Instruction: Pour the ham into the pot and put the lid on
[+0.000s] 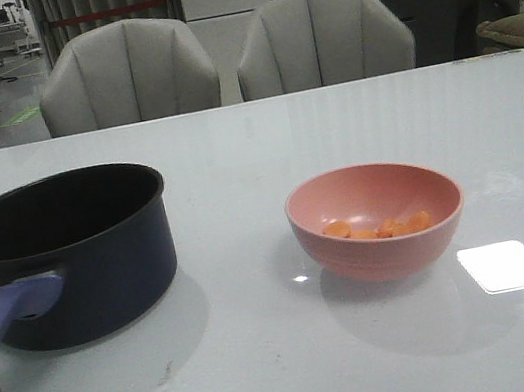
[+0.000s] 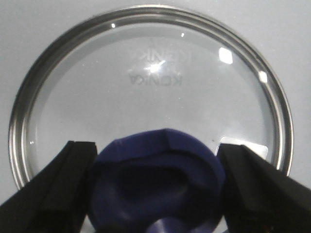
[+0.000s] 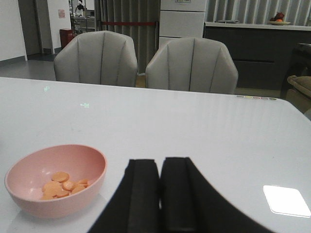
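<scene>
The pot [image 1: 69, 252] stands at the left of the white table [image 1: 369, 340], its purple handle pointing near-left. To its right, well apart, sits the pink bowl [image 1: 376, 219] with the ham [image 1: 379, 228] slices in its bottom. The lid [image 2: 150, 87] shows only in the left wrist view, lying flat, its glass printed "KONKA". The left gripper [image 2: 155, 187] is spread, one finger on each side of the lid's blue knob [image 2: 155, 184]. The right gripper [image 3: 160, 194] has its fingers pressed together, empty, high above the table on the near side of the bowl.
</scene>
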Controlling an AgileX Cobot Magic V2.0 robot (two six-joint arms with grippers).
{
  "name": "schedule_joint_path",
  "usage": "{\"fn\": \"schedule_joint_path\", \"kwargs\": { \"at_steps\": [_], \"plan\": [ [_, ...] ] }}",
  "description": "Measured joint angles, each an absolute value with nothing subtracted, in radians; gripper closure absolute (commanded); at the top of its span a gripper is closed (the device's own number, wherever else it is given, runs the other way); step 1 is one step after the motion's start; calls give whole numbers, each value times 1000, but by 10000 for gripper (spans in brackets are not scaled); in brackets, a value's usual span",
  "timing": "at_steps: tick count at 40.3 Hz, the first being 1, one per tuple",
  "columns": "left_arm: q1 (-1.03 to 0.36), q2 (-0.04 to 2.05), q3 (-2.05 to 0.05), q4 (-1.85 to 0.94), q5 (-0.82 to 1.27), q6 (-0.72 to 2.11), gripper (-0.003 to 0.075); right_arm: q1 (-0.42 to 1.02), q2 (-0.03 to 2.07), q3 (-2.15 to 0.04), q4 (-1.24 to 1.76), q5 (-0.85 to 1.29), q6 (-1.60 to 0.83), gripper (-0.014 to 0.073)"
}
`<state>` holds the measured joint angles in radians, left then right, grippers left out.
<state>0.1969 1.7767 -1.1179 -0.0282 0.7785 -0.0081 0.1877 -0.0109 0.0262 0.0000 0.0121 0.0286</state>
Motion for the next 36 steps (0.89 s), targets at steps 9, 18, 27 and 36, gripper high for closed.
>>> {"fn": "schedule_joint_path", "kwargs": {
  "at_steps": [9,18,27,36],
  "plan": [
    [197,1777,-1132,-26,788,-8,133,188,-11,26,0,12,29,445],
    [161,1754,-1180,20,847,-8,134,188,-11,26,0,12,29,445],
    [75,1594,-1180,35,836,-8,134,188,-11,26,0,12,29,445],
    [9,1374,-1145,15,816,-8,134,188,-11,26,0,12,29,445]
  ]
}}
